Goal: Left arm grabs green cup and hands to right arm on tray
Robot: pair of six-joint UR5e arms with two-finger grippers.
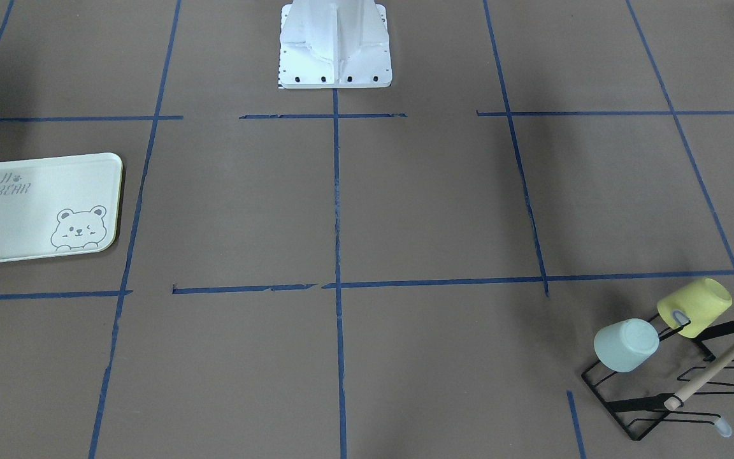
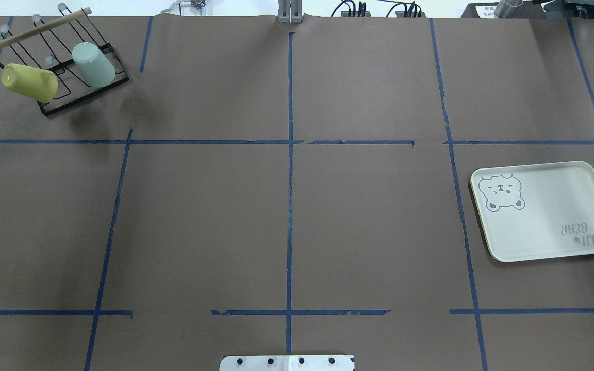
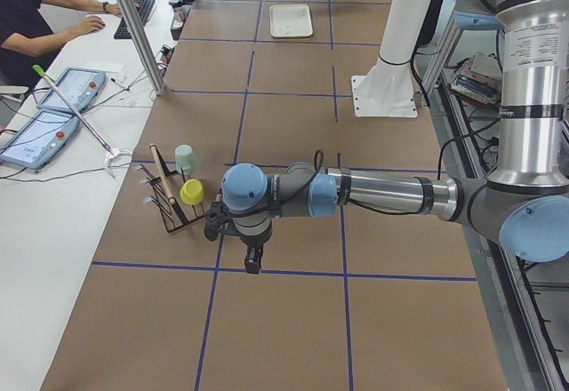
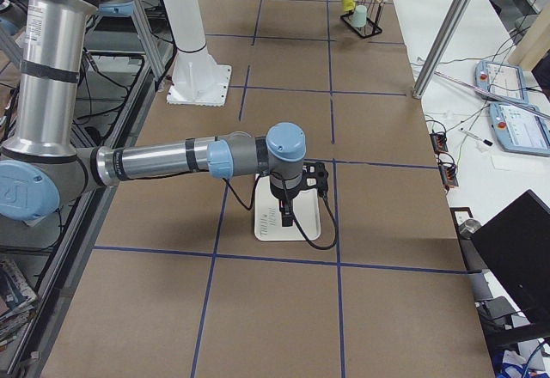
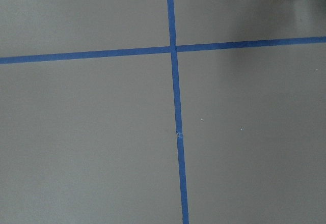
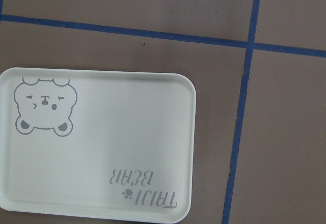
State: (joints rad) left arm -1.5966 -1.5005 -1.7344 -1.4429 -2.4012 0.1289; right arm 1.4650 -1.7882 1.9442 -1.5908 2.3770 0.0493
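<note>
brown paper-covered table (image 2: pixel 199 216), gridded with blue tape lines (image 2: pixel 290 206); we take as landmark the black wire cup rack with wooden bar (image 1: pixel 717 362). we list:
small pale mint-green handleless cup (image 2: pixel 94 64), on the rack, tilted over a prong, base uppermost.
yellow cup of like size (image 2: pixel 30 82), on the same rack, just beside the green one.
pale cream rectangular tray with grey bear drawing (image 2: pixel 544 221), at the table end opposite the rack.
grey tubular left arm (image 3: pixel 382 194), its black left gripper (image 3: pixel 252 262) pointing down over the paper near the rack, apart from both cups.
grey tubular right arm (image 4: pixel 163 161), its black right gripper (image 4: pixel 284 216) far from the rack, above the tray.
whether either gripper's fingers are spread or pressed together we cannot tell.
</note>
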